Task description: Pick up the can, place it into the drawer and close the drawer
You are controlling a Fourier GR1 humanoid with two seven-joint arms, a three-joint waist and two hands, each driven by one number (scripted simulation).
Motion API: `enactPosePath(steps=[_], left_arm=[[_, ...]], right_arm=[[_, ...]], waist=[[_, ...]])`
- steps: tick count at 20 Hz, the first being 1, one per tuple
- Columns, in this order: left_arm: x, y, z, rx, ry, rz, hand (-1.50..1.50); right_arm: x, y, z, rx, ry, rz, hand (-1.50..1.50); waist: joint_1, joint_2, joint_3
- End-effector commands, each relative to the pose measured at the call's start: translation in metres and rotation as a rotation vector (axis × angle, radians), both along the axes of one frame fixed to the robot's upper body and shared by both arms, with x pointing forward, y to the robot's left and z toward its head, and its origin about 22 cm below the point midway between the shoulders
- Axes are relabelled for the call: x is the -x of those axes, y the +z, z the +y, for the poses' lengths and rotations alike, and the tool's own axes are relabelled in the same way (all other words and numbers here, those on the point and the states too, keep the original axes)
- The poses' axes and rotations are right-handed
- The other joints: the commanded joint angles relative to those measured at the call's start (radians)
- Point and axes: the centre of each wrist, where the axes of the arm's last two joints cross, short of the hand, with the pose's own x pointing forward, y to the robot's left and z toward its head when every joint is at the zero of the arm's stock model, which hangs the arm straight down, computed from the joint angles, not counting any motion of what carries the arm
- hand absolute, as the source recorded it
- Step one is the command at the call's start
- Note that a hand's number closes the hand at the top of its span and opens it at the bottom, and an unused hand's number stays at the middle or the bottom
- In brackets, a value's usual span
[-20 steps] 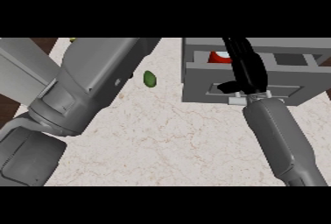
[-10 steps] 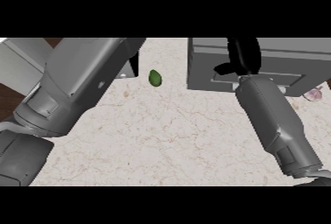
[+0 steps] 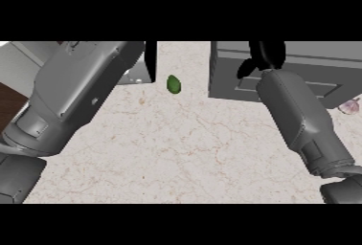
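right hand [image 3: 263,56]: fingers [image 3: 244,70] extended flat against drawer [image 3: 304,72] front, holding nothing | drawer: looks pushed in | can: not visible | left hand: hidden, cannot tell | green object [image 3: 173,84]: on tabletop [image 3: 184,153], left of fingers

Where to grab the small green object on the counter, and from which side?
Pinch the green object across its narrow middle, coming from above. It lies flat as an upright oval with bare counter on both sides. The left forearm is nearer, so that hand probably suits.
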Motion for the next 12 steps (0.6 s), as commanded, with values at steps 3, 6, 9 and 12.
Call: enactPosePath(steps=[3, 6, 9, 12], left_arm=[[0.006, 0.003, 0.011, -0.011, -0.012, -0.001, -1.50], [0.009, -0.001, 0.015, 0.009, -0.015, -0.011, -1.50], [0.010, -0.023, 0.036, 0.000, -0.016, 0.014, -1.50], [0.014, -0.004, 0.043, -0.006, -0.031, -0.010, -1.50]], right_arm=[[-0.014, 0.041, 0.011, -0.055, 0.013, -0.077, -1.50], [-0.014, 0.042, 0.023, -0.139, 0.070, -0.068, -1.50], [-0.015, 0.048, 0.015, -0.184, 0.098, -0.113, -1.50], [-0.018, 0.054, 0.016, -0.201, 0.116, -0.101, -1.50]], waist=[[0.017, 0.002, -0.001], [0.018, 0.001, -0.001], [0.017, 0.000, -0.001], [0.013, -0.001, -0.001]])
